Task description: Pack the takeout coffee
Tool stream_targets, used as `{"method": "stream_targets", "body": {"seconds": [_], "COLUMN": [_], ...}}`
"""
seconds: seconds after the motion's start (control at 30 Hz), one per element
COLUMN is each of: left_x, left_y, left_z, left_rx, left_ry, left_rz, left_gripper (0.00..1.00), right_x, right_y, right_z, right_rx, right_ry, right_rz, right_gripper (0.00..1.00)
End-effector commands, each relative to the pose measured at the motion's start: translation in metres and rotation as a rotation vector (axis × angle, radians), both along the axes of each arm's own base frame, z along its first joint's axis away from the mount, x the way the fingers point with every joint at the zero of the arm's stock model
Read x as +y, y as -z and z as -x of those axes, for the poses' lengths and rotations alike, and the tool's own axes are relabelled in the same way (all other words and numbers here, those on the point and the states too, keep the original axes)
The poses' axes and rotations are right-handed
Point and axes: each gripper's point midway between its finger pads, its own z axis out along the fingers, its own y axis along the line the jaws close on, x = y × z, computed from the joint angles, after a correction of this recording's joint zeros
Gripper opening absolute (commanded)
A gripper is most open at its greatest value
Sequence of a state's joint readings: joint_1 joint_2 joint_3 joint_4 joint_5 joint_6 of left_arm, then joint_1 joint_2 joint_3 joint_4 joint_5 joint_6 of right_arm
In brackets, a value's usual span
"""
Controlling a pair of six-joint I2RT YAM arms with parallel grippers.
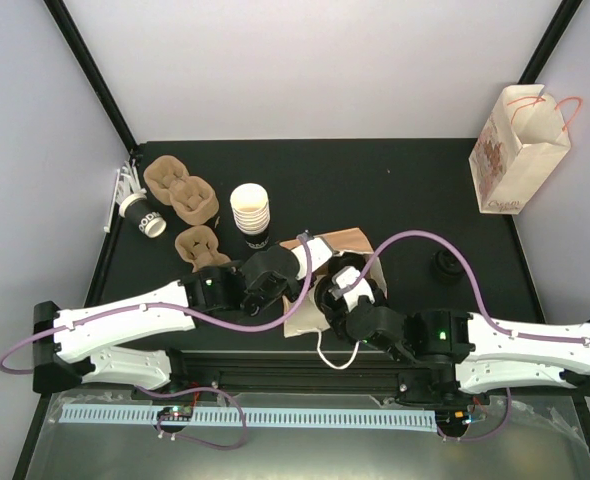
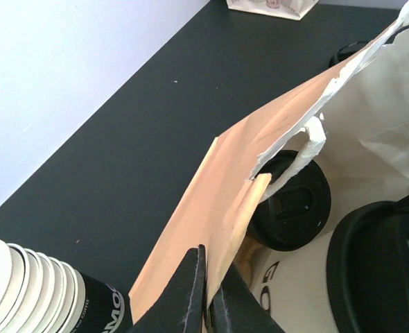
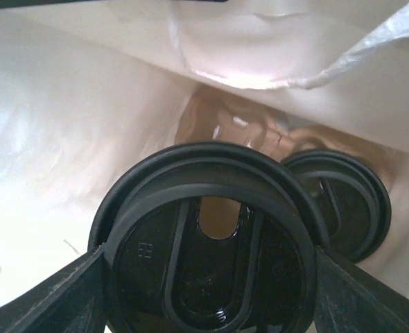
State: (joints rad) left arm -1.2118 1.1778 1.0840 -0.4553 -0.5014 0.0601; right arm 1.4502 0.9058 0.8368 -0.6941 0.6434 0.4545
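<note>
A brown paper bag [image 1: 347, 241] with a white lining lies open on the black table. My left gripper [image 2: 211, 295] is shut on the brown edge of the bag [image 2: 211, 201] and holds its mouth up. Inside the bag, my right gripper [image 3: 208, 277] is shut on a takeout coffee by its black lid [image 3: 208, 243], one finger on each side. A second lidded coffee [image 3: 346, 201] stands deeper in the bag. In the left wrist view two black lids show under the bag's rim. In the top view my right gripper [image 1: 342, 292] sits in the bag's mouth.
A stack of white cups [image 1: 252, 215] stands left of the bag. One cup [image 1: 143, 215] lies on its side at far left. Brown pulp carriers [image 1: 180, 188] lie nearby. A loose black lid [image 1: 445, 268] and a printed paper bag [image 1: 518, 150] are on the right.
</note>
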Motion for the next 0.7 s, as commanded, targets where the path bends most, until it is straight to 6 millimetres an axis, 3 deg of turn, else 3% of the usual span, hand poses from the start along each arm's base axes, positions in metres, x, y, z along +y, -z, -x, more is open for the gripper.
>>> {"method": "stream_targets", "body": {"seconds": [0.0,0.23,0.67], "left_x": [0.0,0.001,0.001], "left_y": [-0.035,-0.032,-0.037], "left_z": [0.006,0.013,0.013], "left_rx": [0.019,0.054,0.088], "left_ry": [0.001,0.026,-0.009], "left_rz": [0.127,0.153,0.221], "left_gripper": [0.02,0.02,0.01], "right_x": [0.01,0.016,0.028], "right_y": [-0.029,-0.022,0.025], "right_z": [-0.013,-0.015,-0.009], "right_rx": [-0.12,-0.162,-0.099], "right_ry": [0.042,0.031,0.012], "right_rz": [-0.131,-0.123,-0.064], "right_gripper": [0.54,0.54,0.54]}}
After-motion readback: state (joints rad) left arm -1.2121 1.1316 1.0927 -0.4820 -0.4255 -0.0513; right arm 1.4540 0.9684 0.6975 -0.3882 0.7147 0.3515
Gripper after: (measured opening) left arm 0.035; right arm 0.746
